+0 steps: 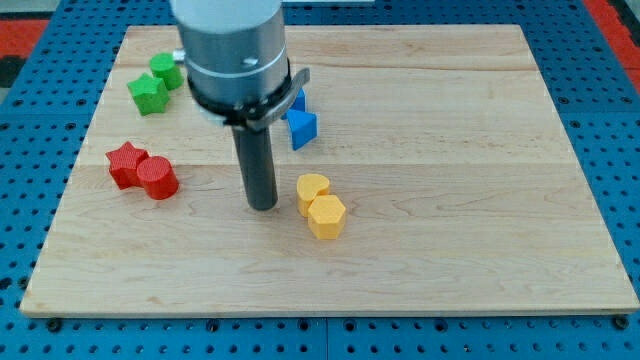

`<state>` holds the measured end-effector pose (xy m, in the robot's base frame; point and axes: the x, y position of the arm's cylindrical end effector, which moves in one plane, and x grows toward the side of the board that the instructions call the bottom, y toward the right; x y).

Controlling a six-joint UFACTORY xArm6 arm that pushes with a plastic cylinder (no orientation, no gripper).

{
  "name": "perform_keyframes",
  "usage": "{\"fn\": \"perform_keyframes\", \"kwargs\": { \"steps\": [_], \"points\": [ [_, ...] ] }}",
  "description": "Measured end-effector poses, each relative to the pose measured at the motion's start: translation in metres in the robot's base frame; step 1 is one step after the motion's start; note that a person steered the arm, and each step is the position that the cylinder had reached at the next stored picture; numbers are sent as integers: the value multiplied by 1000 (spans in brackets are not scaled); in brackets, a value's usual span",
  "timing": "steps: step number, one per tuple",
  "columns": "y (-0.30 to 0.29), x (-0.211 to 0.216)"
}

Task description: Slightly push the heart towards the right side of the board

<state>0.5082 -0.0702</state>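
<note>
A yellow heart block (312,188) lies near the board's middle, touching a yellow hexagon block (326,216) just below and to its right. My tip (262,206) rests on the board a short way to the heart's left, with a small gap between them. The arm's grey body hangs over the upper middle of the view and hides part of the board behind it.
A wooden board (450,150) on a blue pegboard. A red star (125,163) and red cylinder (157,178) sit at the left. Two green blocks (153,88) lie at the upper left. Blue blocks (301,125) lie right of the rod, partly hidden.
</note>
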Motion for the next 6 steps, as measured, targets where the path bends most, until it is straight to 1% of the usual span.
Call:
{"fn": "perform_keyframes", "kwargs": {
  "steps": [1,2,3,4,5,6],
  "points": [
    [-11,4],
    [36,-9],
    [52,-40],
    [50,-61],
    [56,-58],
    [2,-77]
  ]
}}
